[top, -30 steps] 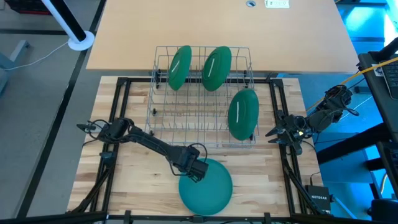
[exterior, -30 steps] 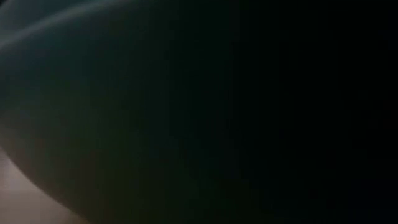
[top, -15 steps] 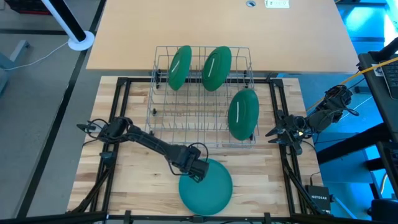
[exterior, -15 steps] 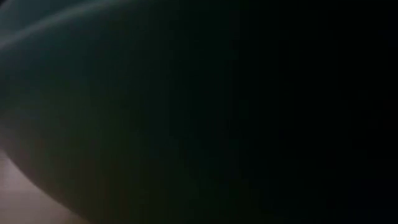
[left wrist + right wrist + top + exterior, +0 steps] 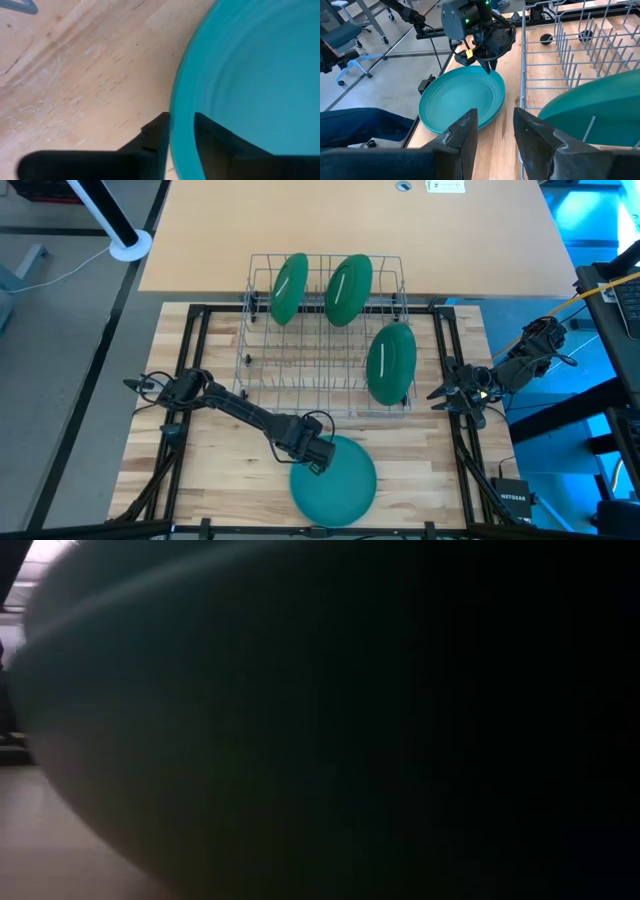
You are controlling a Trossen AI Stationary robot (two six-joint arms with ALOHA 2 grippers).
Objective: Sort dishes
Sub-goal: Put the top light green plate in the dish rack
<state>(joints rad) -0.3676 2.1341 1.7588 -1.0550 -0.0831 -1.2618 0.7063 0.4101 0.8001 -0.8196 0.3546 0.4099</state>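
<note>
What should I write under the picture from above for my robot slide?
Left gripper closes on the rim of a teal plate on the wooden table; three green plates stand in the wire rack.

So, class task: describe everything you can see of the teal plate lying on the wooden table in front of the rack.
The plate is round, plain teal, matte and plastic-looking, with a shallow raised rim. It lies face up on the table, outside the wire rack. The left gripper has its fingers either side of the rim nearest the rack.

Two dark six-joint arms, black wedge-shaped fingers [image 5: 465, 131] on the right gripper [image 5: 437, 394], left gripper [image 5: 487, 62] with grey wrist block above its fingers, green lights, yellow tag, black cables
</note>
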